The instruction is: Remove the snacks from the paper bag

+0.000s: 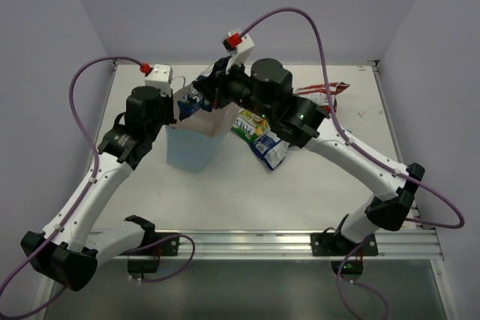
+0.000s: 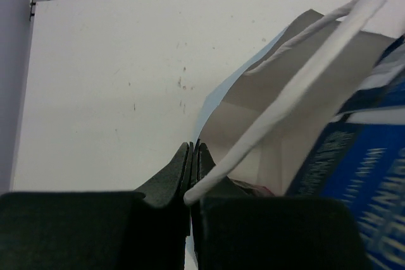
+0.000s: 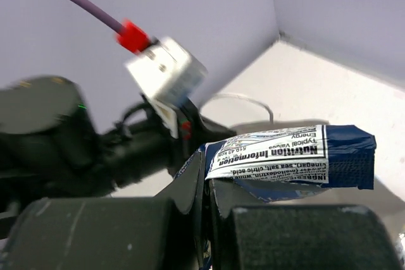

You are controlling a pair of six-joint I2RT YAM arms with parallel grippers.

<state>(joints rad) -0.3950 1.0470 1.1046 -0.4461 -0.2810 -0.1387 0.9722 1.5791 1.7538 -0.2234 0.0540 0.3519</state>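
Right claw (image 3: 204, 172) grips a blue packet (image 3: 288, 156) by one end above the bag (image 1: 191, 144). Left claw (image 2: 193, 156) is pinched shut on the bag's left rim, left of centre on the table (image 1: 322, 192). With so little foil held, the packet may slip back inside, and snagging the handle (image 2: 297, 80) could tip the bag.

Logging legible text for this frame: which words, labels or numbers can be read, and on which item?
"Nutrition Information": upside down on the blue-white packet pinched in the right fingers.
"Energy", "Typical": same panel, smaller. The finer lines under them are too small to read.
White lettering on the blue packet in the left wrist view: too blurred to read.
Printing on the loose packets in the top view: too small to read.
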